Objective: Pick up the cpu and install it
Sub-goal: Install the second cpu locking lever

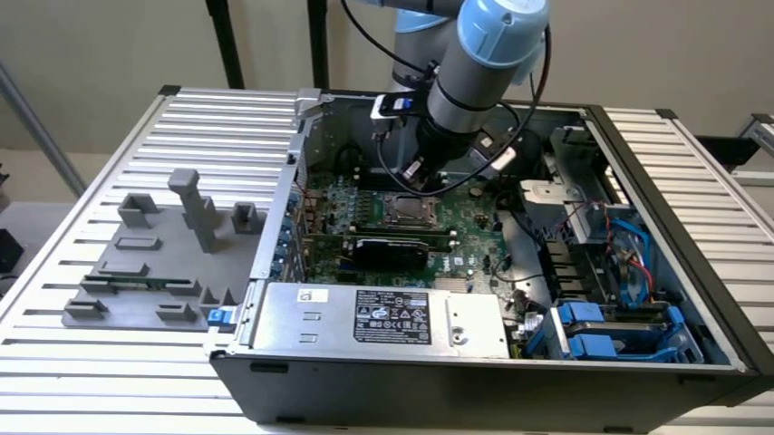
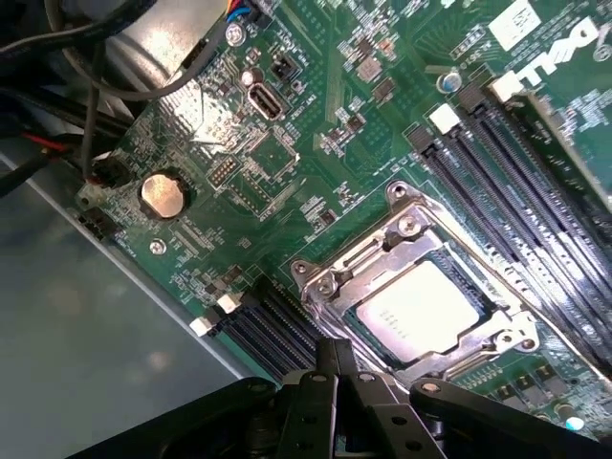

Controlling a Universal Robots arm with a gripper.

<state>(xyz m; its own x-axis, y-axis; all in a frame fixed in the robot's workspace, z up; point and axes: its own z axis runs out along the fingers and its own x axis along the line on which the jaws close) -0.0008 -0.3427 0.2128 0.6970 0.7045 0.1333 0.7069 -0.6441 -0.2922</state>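
1. Exterior view: the arm reaches down into the open computer case (image 1: 677, 272), and the gripper (image 1: 426, 186) hangs just above the motherboard (image 1: 459, 258), near the far side of the socket (image 1: 401, 210). The cpu (image 1: 403, 212) shows as a pale square inside the socket's metal frame, roughly in the middle of the board. To the exterior view's left, a grey fixture tray (image 1: 158, 263) sits on the slatted table (image 1: 72, 362), well apart from the gripper. The silver power supply box (image 1: 381, 319) lies along the near edge of the case.

2. Wrist view: the cpu (image 2: 413, 311) lies flat in the socket (image 2: 421, 287), its silver top ringed by the frame. The gripper (image 2: 335, 368) has its jaws together with nothing between them, and the tips are just beside the socket frame but not on the chip.

3. Step in hand, as I judge it: the chip seems already seated, so the placing part looks done. Any further move calls for care around the frame and the memory slots (image 2: 535, 191) beside it, since a sideways knock could shift the chip.
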